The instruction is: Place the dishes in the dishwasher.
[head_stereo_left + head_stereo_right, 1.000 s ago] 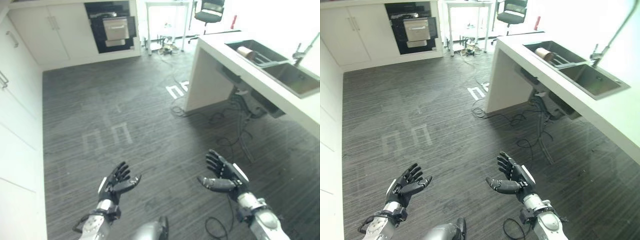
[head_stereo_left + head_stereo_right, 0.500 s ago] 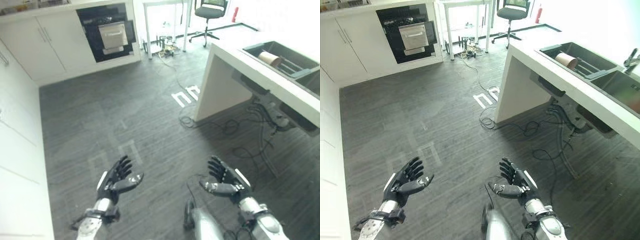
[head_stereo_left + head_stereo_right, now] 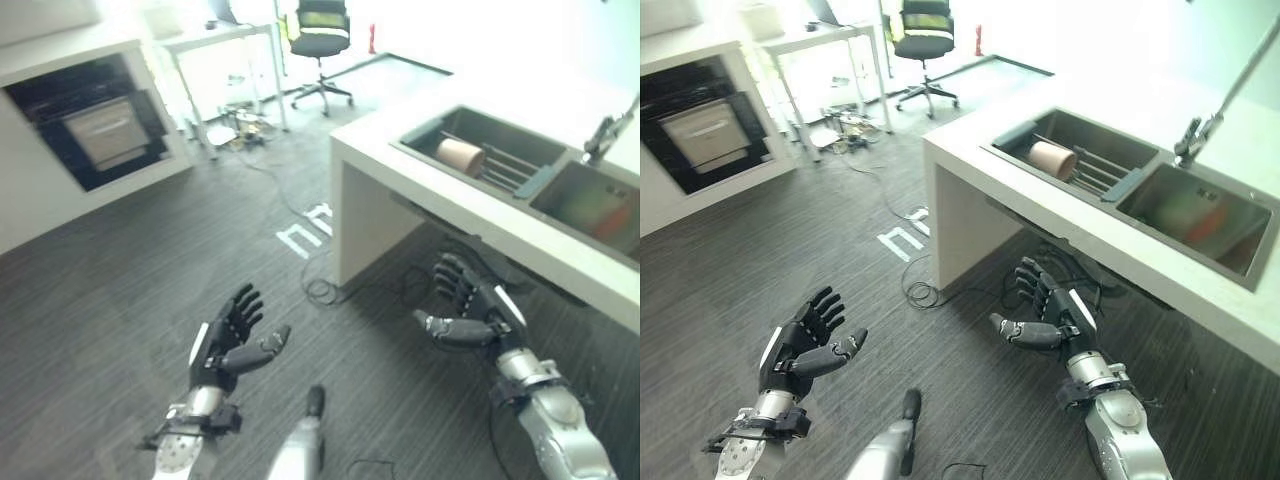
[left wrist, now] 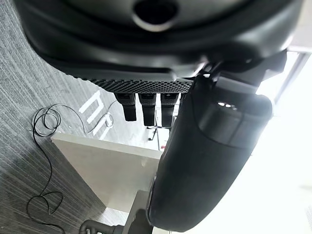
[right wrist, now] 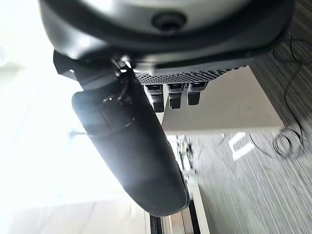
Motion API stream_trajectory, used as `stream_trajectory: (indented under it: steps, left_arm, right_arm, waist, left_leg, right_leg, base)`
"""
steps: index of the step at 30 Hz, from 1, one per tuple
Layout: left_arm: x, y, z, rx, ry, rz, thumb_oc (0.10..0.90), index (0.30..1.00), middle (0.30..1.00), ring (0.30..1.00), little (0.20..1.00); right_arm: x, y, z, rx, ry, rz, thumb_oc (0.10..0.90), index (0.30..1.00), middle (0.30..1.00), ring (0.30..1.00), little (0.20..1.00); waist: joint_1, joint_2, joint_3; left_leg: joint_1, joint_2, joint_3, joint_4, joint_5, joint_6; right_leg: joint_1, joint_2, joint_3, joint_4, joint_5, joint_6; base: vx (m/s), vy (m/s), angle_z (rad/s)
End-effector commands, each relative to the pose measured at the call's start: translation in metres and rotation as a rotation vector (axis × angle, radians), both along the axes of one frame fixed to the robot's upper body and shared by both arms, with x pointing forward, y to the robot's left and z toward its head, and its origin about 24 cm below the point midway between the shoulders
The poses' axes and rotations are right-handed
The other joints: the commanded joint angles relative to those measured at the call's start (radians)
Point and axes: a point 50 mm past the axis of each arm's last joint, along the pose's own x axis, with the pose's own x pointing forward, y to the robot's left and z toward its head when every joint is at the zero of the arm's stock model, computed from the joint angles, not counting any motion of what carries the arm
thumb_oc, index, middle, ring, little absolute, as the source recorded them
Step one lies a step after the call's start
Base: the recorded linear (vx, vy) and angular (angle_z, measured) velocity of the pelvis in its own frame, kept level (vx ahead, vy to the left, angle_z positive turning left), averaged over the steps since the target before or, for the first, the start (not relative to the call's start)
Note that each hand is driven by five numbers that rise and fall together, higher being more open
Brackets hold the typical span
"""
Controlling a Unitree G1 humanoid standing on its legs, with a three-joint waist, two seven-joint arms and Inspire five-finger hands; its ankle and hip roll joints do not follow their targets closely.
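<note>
Both hands empty. Left hand [image 3: 228, 340] and right hand [image 3: 470, 312] hang over the dark plank floor [image 3: 110, 300], fingers spread and relaxed, thumbs out, palms turned toward each other — nothing pinched, and both wrist views agree.

The only dish I can make out is a tan cup [image 3: 460, 156] lying on its side on the rack bars [image 3: 505, 167] in the left basin of the sink [image 3: 1040, 128], which is let into the white counter [image 3: 400, 180]. Its long axis runs roughly along the counter's length, though I can't tell which end is the mouth. The second basin [image 3: 1200, 215], by the tap [image 3: 1192, 140], has something blurred orange in it; can't say what, or whether it's only a reflection on the metal.

Key relation: the cup lies ahead of and above the right hand, beyond the counter's near edge. The right hand sits just below that edge; the left is well apart, toward the open floor. My read — the right arm takes the cup.

The dark built-in appliance [image 3: 85, 130] in the far cabinets, with a pale panel across its middle, may be the dishwasher. Not certain.
</note>
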Motion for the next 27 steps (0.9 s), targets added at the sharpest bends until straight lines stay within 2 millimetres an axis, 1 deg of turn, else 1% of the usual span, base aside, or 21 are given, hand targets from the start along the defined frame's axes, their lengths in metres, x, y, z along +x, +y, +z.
stream_trajectory:
  steps: [1, 2, 3, 5, 6, 7, 8, 9, 10, 11, 12, 13, 14, 16, 18, 19, 20, 22, 23, 26, 27]
  left_arm:
    - [0.034, -0.009, 0.098, 0.162, -0.533, -0.091, 0.800, 0.900, 0.900, 0.900, 0.900]
    - [0.039, -0.013, 0.103, 0.201, -0.535, -0.092, 0.800, 0.900, 0.900, 0.900, 0.900]
    - [0.045, -0.016, 0.106, 0.228, -0.531, -0.102, 0.800, 0.900, 0.900, 0.900, 0.900]
    - [0.050, -0.018, 0.108, 0.216, -0.524, -0.113, 0.800, 0.900, 0.900, 0.900, 0.900]
    - [0.049, -0.017, 0.110, 0.211, -0.537, -0.117, 0.800, 0.900, 0.900, 0.900, 0.900]
    - [0.047, -0.016, 0.112, 0.211, -0.549, -0.124, 0.800, 0.900, 0.900, 0.900, 0.900]
    - [0.045, -0.017, 0.115, 0.220, -0.573, -0.127, 0.800, 0.900, 0.900, 0.900, 0.900]
    - [0.041, -0.015, 0.123, 0.236, -0.628, -0.126, 0.800, 0.900, 0.900, 0.900, 0.900]
    - [0.040, -0.013, 0.132, 0.243, -0.679, -0.113, 0.800, 0.900, 0.900, 0.900, 0.900]
    - [0.039, -0.012, 0.142, 0.246, -0.732, -0.104, 0.800, 0.900, 0.900, 0.900, 0.900]
    - [0.038, -0.012, 0.145, 0.245, -0.756, -0.106, 0.800, 0.900, 0.900, 0.900, 0.900]
    - [0.037, -0.012, 0.157, 0.254, -0.825, -0.092, 0.800, 0.900, 0.900, 0.900, 0.900]
    - [0.033, -0.013, 0.165, 0.305, -0.889, -0.053, 0.800, 0.900, 0.900, 0.900, 0.900]
    - [0.029, -0.015, 0.171, 0.348, -0.934, -0.033, 0.800, 0.900, 0.900, 0.900, 0.900]
    - [0.028, -0.017, 0.172, 0.339, -0.920, -0.043, 0.800, 0.900, 0.900, 0.900, 0.900]
    - [0.030, -0.019, 0.170, 0.341, -0.905, -0.053, 0.800, 0.900, 0.900, 0.900, 0.900]
    - [0.030, -0.021, 0.169, 0.360, -0.898, -0.067, 0.800, 0.900, 0.900, 0.900, 0.900]
    - [0.031, -0.022, 0.168, 0.376, -0.870, -0.067, 0.800, 0.900, 0.900, 0.900, 0.900]
    - [0.032, -0.021, 0.168, 0.369, -0.858, -0.070, 0.800, 0.900, 0.900, 0.900, 0.900]
    - [0.030, -0.017, 0.168, 0.295, -0.861, -0.110, 0.800, 0.900, 0.900, 0.900, 0.900]
    - [0.027, -0.017, 0.169, 0.281, -0.876, -0.118, 0.800, 0.900, 0.900, 0.900, 0.900]
  right_arm:
    - [0.009, 0.007, 0.067, -0.026, -0.362, 0.014, 0.800, 0.900, 0.900, 0.900, 0.900]
    - [0.009, 0.005, 0.068, -0.024, -0.359, -0.006, 0.800, 0.900, 0.900, 0.900, 0.900]
    - [0.008, 0.001, 0.070, -0.021, -0.362, -0.035, 0.800, 0.900, 0.900, 0.900, 0.900]
    - [0.005, 0.000, 0.071, -0.016, -0.368, -0.045, 0.800, 0.900, 0.900, 0.900, 0.900]
    - [0.004, 0.001, 0.071, -0.015, -0.375, -0.053, 0.800, 0.900, 0.900, 0.900, 0.900]
    - [0.004, 0.003, 0.071, -0.008, -0.377, -0.053, 0.800, 0.900, 0.900, 0.900, 0.900]
    - [0.004, 0.005, 0.070, 0.001, -0.384, -0.050, 0.800, 0.900, 0.900, 0.900, 0.900]
    - [0.005, 0.009, 0.071, 0.014, -0.399, -0.028, 0.800, 0.900, 0.900, 0.900, 0.900]
    - [0.006, 0.011, 0.073, 0.017, -0.412, -0.011, 0.800, 0.900, 0.900, 0.900, 0.900]
    - [0.007, 0.011, 0.076, 0.022, -0.426, -0.004, 0.800, 0.900, 0.900, 0.900, 0.900]
    - [0.008, 0.011, 0.078, 0.026, -0.433, -0.007, 0.800, 0.900, 0.900, 0.900, 0.900]
    - [0.008, 0.012, 0.083, 0.040, -0.452, 0.004, 0.800, 0.900, 0.900, 0.900, 0.900]
    - [0.008, 0.012, 0.089, 0.044, -0.471, 0.016, 0.800, 0.900, 0.900, 0.900, 0.900]
    - [0.007, 0.013, 0.095, 0.048, -0.498, 0.027, 0.800, 0.900, 0.900, 0.900, 0.900]
    - [0.006, 0.020, 0.101, 0.064, -0.536, 0.047, 0.800, 0.900, 0.900, 0.900, 0.900]
    - [0.007, 0.024, 0.102, 0.072, -0.546, 0.050, 0.800, 0.900, 0.900, 0.900, 0.900]
    - [0.007, 0.026, 0.103, 0.078, -0.554, 0.043, 0.800, 0.900, 0.900, 0.900, 0.900]
    - [0.008, 0.026, 0.105, 0.073, -0.555, 0.040, 0.800, 0.900, 0.900, 0.900, 0.900]
    - [0.009, 0.026, 0.105, 0.071, -0.551, 0.041, 0.800, 0.900, 0.900, 0.900, 0.900]
    - [0.009, 0.023, 0.107, 0.063, -0.552, 0.037, 0.800, 0.900, 0.900, 0.900, 0.900]
    - [0.008, 0.021, 0.109, 0.060, -0.559, 0.038, 0.800, 0.900, 0.900, 0.900, 0.900]
  waist:
    - [0.007, -0.046, -0.066]
    - [-0.003, -0.047, -0.076]
    - [-0.015, -0.047, -0.087]
    - [-0.028, -0.050, -0.097]
    - [-0.030, -0.048, -0.101]
    - [-0.033, -0.036, -0.102]
    - [-0.037, -0.023, -0.096]
    - [-0.040, -0.011, -0.088]
    - [-0.037, -0.013, -0.084]
    - [-0.034, -0.017, -0.081]
    - [-0.033, -0.018, -0.080]
    - [-0.037, -0.034, -0.073]
    - [-0.041, -0.049, -0.069]
    - [-0.045, -0.061, -0.068]
    - [-0.053, -0.078, -0.070]
    - [-0.055, -0.082, -0.072]
    - [-0.054, -0.081, -0.077]
    - [-0.057, -0.080, -0.089]
    - [-0.058, -0.079, -0.097]
    - [-0.064, -0.077, -0.112]
    - [-0.071, -0.073, -0.114]
  left_leg:
    - [0.142, 0.075, 0.152, 0.058, 0.012, -0.033]
    - [0.159, 0.063, 0.144, 0.058, -0.005, -0.022]
    - [0.176, 0.062, 0.158, 0.058, -0.019, -0.010]
    - [0.189, 0.049, 0.169, 0.058, -0.026, 0.010]
    - [0.199, 0.042, 0.175, 0.058, -0.030, 0.024]
    - [0.215, 0.047, 0.176, 0.058, -0.039, 0.034]
    - [0.239, 0.054, 0.181, 0.058, -0.051, 0.040]
    - [0.271, 0.066, 0.208, 0.058, -0.072, 0.041]
    - [0.284, 0.078, 0.238, 0.058, -0.082, 0.035]
    - [0.293, 0.086, 0.257, 0.058, -0.089, 0.028]
    - [0.295, 0.090, 0.263, 0.058, -0.091, 0.025]
    - [0.313, 0.095, 0.299, 0.058, -0.104, 0.014]
    - [0.327, 0.093, 0.323, 0.058, -0.120, 0.009]
    - [0.341, 0.092, 0.341, 0.058, -0.141, 0.005]
    - [0.368, 0.086, 0.351, 0.058, -0.183, 0.000]
    - [0.381, 0.087, 0.359, 0.058, -0.201, 0.001]
    - [0.395, 0.096, 0.370, 0.058, -0.216, 0.002]
    - [0.408, 0.104, 0.381, 0.058, -0.228, 0.000]
    - [0.417, 0.113, 0.390, 0.058, -0.231, -0.001]
    - [0.436, 0.135, 0.394, 0.058, -0.234, -0.008]
    - [0.449, 0.147, 0.394, 0.058, -0.232, -0.017]
  right_leg:
    - [-0.214, -0.142, -0.119, 0.114, 0.063, 0.130]
    - [-0.206, -0.159, -0.117, 0.114, 0.066, 0.141]
    - [-0.195, -0.174, -0.124, 0.114, 0.065, 0.146]
    - [-0.168, -0.192, -0.137, 0.114, 0.104, 0.154]
    - [-0.144, -0.206, -0.173, 0.114, 0.165, 0.168]
    - [-0.132, -0.207, -0.211, 0.114, 0.236, 0.181]
    - [-0.174, -0.211, -0.254, 0.202, 0.284, 0.187]
    - [-0.249, -0.226, -0.313, 0.267, 0.303, 0.183]
    - [-0.263, -0.241, -0.364, 0.240, 0.294, 0.180]
    - [-0.258, -0.250, -0.404, 0.182, 0.285, 0.178]
    - [-0.253, -0.251, -0.417, 0.161, 0.284, 0.178]
    - [-0.265, -0.274, -0.460, 0.114, 0.245, 0.179]
    - [-0.299, -0.304, -0.465, 0.114, 0.223, 0.182]
    - [-0.339, -0.331, -0.455, 0.114, 0.221, 0.190]
    - [-0.413, -0.396, -0.436, 0.114, 0.290, 0.214]
    - [-0.440, -0.418, -0.430, 0.114, 0.314, 0.225]
    - [-0.451, -0.428, -0.443, 0.114, 0.311, 0.228]
    - [-0.459, -0.435, -0.449, 0.114, 0.300, 0.235]
    - [-0.457, -0.428, -0.454, 0.114, 0.288, 0.237]
    - [-0.449, -0.396, -0.449, 0.114, 0.259, 0.228]
    - [-0.442, -0.378, -0.445, 0.114, 0.251, 0.217]
  base:
    - [0.20, 0.288, -1.99]
    - [0.24, 0.347, -1.20]
    - [0.23, 0.282, -0.62]
    - [0.23, 0.245, -0.48]
    - [0.23, 0.239, -0.80]
    - [0.22, 0.267, -0.66]
    - [0.18, 0.264, -0.45]
    - [0.14, 0.216, -0.19]
    - [0.14, 0.138, -0.32]
    - [0.11, 0.044, -0.96]
    - [0.12, -0.021, -1.61]
    - [0.12, -0.055, -1.18]
    - [0.12, -0.067, -0.41]
    - [0.12, -0.098, 0.00]
    - [0.19, -0.220, -0.16]
    - [0.26, -0.267, 0.10]
    - [0.25, -0.241, 0.17]
    - [0.27, -0.271, -0.02]
    - [0.28, -0.276, -0.08]
    - [0.26, -0.296, -0.18]
    - [0.21, -0.233, -0.08]
